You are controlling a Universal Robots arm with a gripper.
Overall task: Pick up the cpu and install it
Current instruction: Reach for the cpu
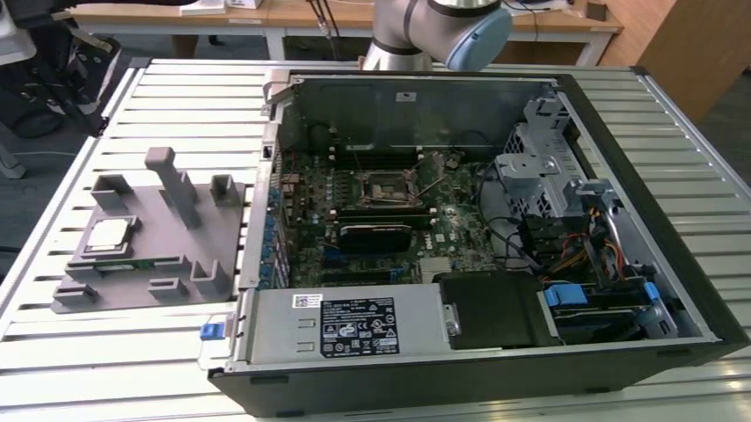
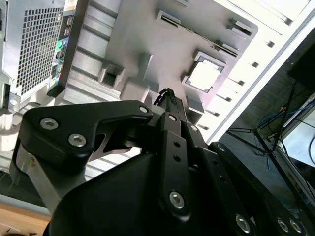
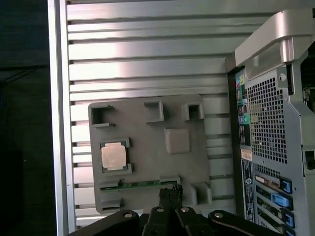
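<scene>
We look onto a slatted aluminium table point(image 1: 176, 97) with wooden desks behind it and one open computer case point(image 1: 470, 391) lying on its side towards the exterior view's right. One grey tray point(image 1: 141, 294) rests on the slats towards the exterior view's left, just beside the case, and carries several raised blocks and posts. We count a single cpu point(image 1: 108, 234). It is a small, flat square chip with a silvery-grey metal top plate and a pale tan rim. It lies level in a square nest on the tray, framed by low corner brackets, and is far smaller than the tray itself. Both wrist views show it there too, bright under the light in the second wrist view point(image 2: 204, 76) and duller in the first wrist view point(image 3: 114, 156). One narrow green memory stick point(image 3: 140, 184) lies in a slot just beside the cpu on the same tray. Inside the case we see one green motherboard point(image 1: 458, 237) with one black square socket frame point(image 1: 388, 186) near its middle, a metal lever alongside it. One robot arm point(image 1: 441, 31) stands behind the case in the exterior view. Its gripper point(image 3: 170, 192) appears in both wrist views, the black fingertips drawn together with nothing between them, apart from the cpu and looking down over the tray.
</scene>
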